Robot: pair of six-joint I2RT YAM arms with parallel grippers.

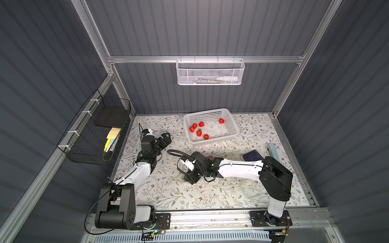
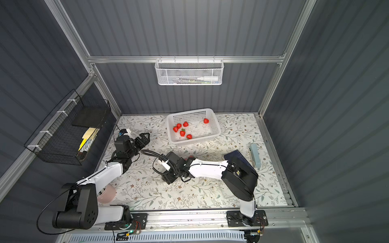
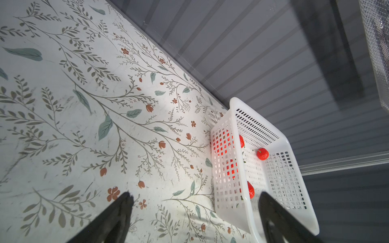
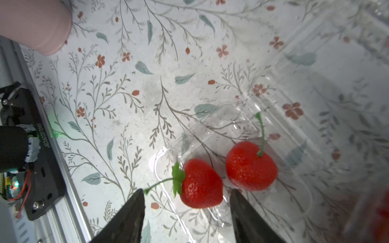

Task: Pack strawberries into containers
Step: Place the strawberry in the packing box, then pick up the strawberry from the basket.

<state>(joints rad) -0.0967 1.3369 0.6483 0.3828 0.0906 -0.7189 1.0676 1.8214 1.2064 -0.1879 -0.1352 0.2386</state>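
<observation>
The right tool (image 4: 187, 190) stands spread, pinching nothing: the nearer strawberry (image 4: 200, 184) lies between its fingers, free of both, inside a clear container (image 4: 294, 126) on the surface (image 4: 126, 94), just beside a 2nd strawberry (image 4: 250, 166). It rests on its side, long axis across the gap, cap toward 1 finger, tip toward its neighbour. 6 more strawberries (image 1: 199, 132) sit in the white basket (image 1: 210, 114), which the left tool (image 3: 195, 193) faces, spread wide and empty. The berries look light, glossy and probably slippery: grip the broad shoulders, not the thin stem. The container looks flimsy and may skid
</observation>
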